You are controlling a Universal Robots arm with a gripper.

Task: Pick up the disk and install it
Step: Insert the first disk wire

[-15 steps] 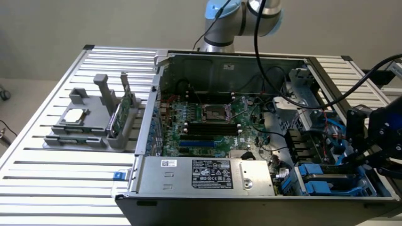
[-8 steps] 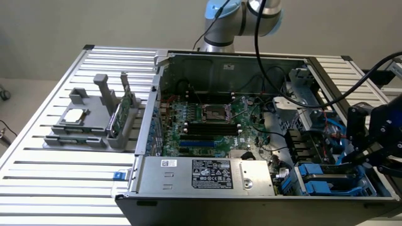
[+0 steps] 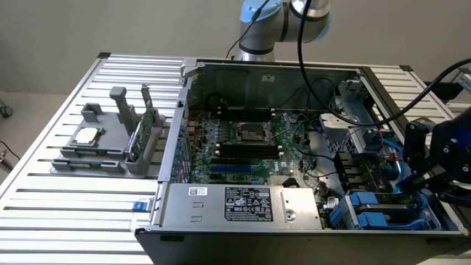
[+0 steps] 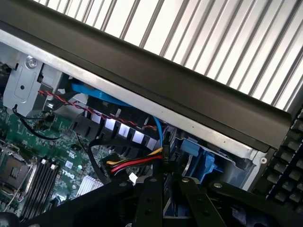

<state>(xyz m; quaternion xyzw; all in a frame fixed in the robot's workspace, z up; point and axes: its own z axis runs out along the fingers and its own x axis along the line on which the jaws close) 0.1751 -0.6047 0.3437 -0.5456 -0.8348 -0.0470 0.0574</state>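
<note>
Nearest in the exterior view is the dark front wall of the open case, lying on a slatted metal worktop. Just behind that wall a silver power supply with a white label spans the case's near side.

Toward the exterior view's right, in the near corner bay, sits the disk. Its blue carrier shows, and its metal body is mostly hidden. The wrist view finds the same blue carrier tucked against the case wall, beside a bundle of red, yellow and black cables.

The black tool hangs just above that bay, at the case's edge on the exterior view's right. In the wrist view the tool is close over the cables. I cannot tell whether it is spread or pressed together, and nothing shows in its grip.

Farther in lies the green motherboard.

On the worktop, on the exterior view's left, a grey fixture carries a square chip and an upright green card.

Farthest back stands the arm.
</note>
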